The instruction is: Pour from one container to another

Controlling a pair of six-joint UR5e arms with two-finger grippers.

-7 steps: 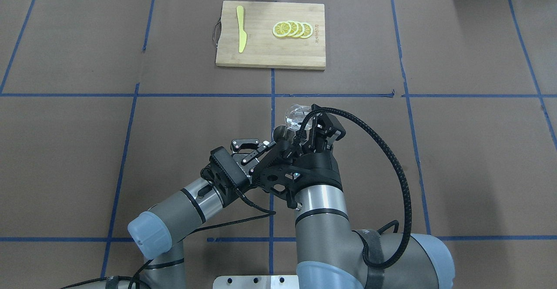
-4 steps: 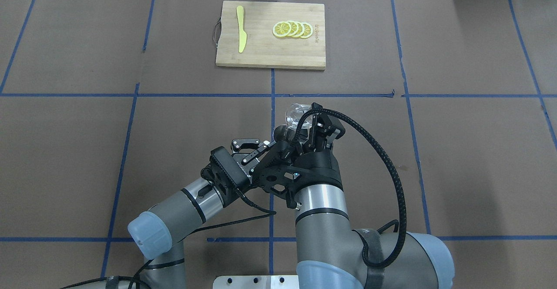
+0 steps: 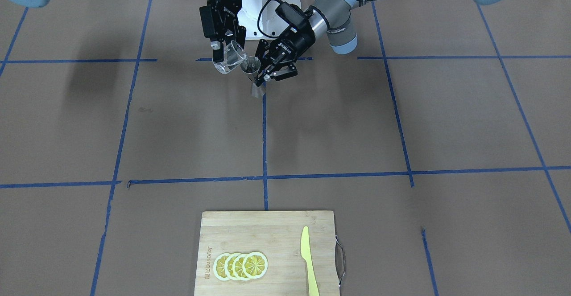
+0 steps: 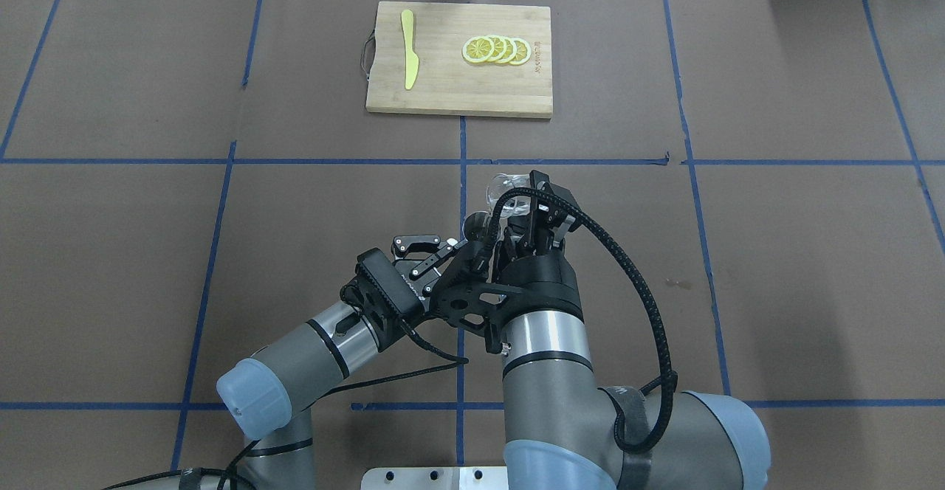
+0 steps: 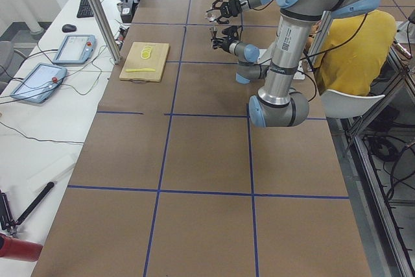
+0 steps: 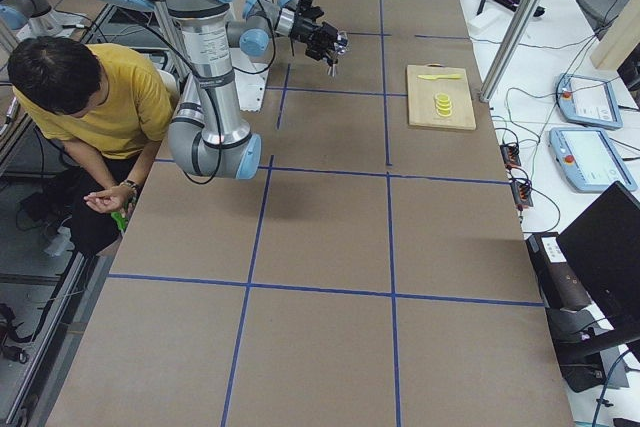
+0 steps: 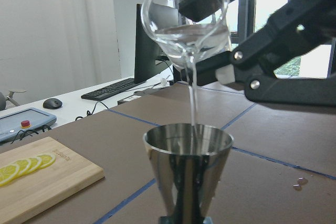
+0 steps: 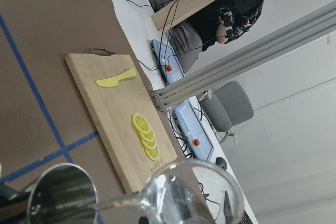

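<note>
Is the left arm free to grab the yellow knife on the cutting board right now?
Probably not: the left gripper is shut on the jigger, which catches the stream from the glass cup. The way to the knife looks open.

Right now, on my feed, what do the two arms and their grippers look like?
The left arm and right arm are silver-grey tubes with pale blue joint caps and black bands. The left gripper and right gripper are black, two-fingered. A ribbed black conduit loops off the right arm; a thin black cable trails from the left wrist's black camera box.
</note>
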